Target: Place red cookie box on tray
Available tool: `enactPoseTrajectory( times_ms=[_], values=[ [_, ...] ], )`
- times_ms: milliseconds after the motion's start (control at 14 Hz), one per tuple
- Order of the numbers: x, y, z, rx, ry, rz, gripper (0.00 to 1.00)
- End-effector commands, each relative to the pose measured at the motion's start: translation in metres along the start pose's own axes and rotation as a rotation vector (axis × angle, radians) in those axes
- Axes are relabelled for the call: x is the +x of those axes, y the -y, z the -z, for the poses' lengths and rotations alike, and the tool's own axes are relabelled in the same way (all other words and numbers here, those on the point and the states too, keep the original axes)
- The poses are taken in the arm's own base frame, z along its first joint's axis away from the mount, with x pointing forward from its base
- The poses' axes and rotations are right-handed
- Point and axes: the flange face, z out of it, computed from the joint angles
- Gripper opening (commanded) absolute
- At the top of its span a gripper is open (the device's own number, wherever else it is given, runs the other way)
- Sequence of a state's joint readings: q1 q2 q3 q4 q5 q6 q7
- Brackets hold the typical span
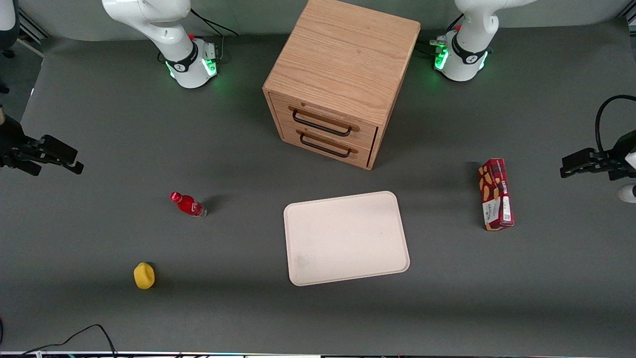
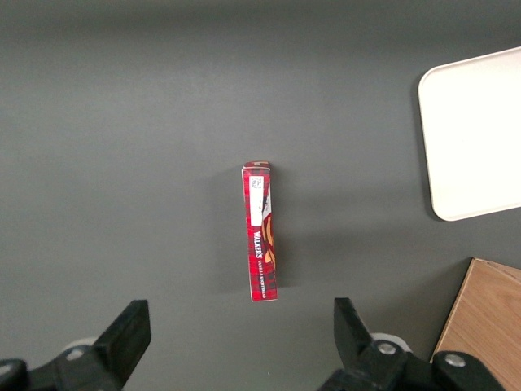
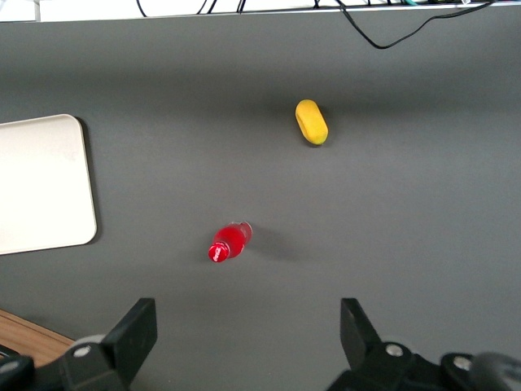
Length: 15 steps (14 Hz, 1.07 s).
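The red cookie box (image 1: 496, 194) lies on the grey table toward the working arm's end, with its white label and barcode at the end nearer the front camera. In the left wrist view the cookie box (image 2: 260, 236) rests on its narrow side. The cream-white tray (image 1: 348, 238) sits flat in front of the drawers with nothing on it, and its corner (image 2: 476, 130) shows in the left wrist view. My gripper (image 1: 564, 168) hangs above the table, farther toward the working arm's end than the box. It (image 2: 238, 334) is open wide and holds nothing.
A wooden two-drawer cabinet (image 1: 343, 79) stands mid-table, farther from the front camera than the tray. A small red bottle (image 1: 188, 204) and a yellow lump (image 1: 144, 275) lie toward the parked arm's end. A black cable (image 1: 89, 333) curls at the near edge.
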<state>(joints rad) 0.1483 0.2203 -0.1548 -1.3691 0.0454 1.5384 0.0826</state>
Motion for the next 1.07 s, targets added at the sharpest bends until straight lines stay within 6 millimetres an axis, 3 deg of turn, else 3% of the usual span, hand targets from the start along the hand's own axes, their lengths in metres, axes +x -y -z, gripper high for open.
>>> enactPoseTrajectory(
  times_ms=[0,1000],
  values=[
    [-0.002,-0.003,0.005,0.002,0.011,0.004,1.0],
    [0.003,-0.007,-0.01,-0.002,0.038,-0.004,1.0]
  ],
)
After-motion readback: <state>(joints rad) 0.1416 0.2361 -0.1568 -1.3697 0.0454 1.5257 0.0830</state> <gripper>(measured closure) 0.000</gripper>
